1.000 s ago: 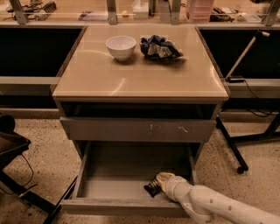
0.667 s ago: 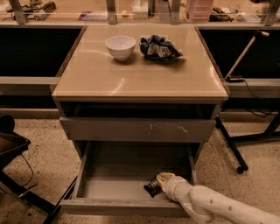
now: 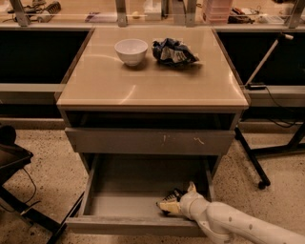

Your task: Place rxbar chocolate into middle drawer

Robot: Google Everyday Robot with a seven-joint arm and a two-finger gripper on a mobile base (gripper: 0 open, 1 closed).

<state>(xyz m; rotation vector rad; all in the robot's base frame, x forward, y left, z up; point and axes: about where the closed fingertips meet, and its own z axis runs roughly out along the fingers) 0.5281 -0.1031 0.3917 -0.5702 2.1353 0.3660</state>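
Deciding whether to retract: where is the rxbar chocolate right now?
Camera view: the rxbar chocolate is inside the open middle drawer, near its front right corner, at the tip of the pincer, which reaches in from the lower right.

Opened middle drawer [image 3: 119,206], rxbar chocolate [image 3: 173,194] inside
The black wrapper is seen at the gripper [image 3: 167,206], front right of the grey tray.

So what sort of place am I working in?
Probably a lab or workshop: speckled hard floor, cluttered workbenches behind, a wheeled stand beside a drawer cabinet. The claw sits inside the open middle drawer, front right.
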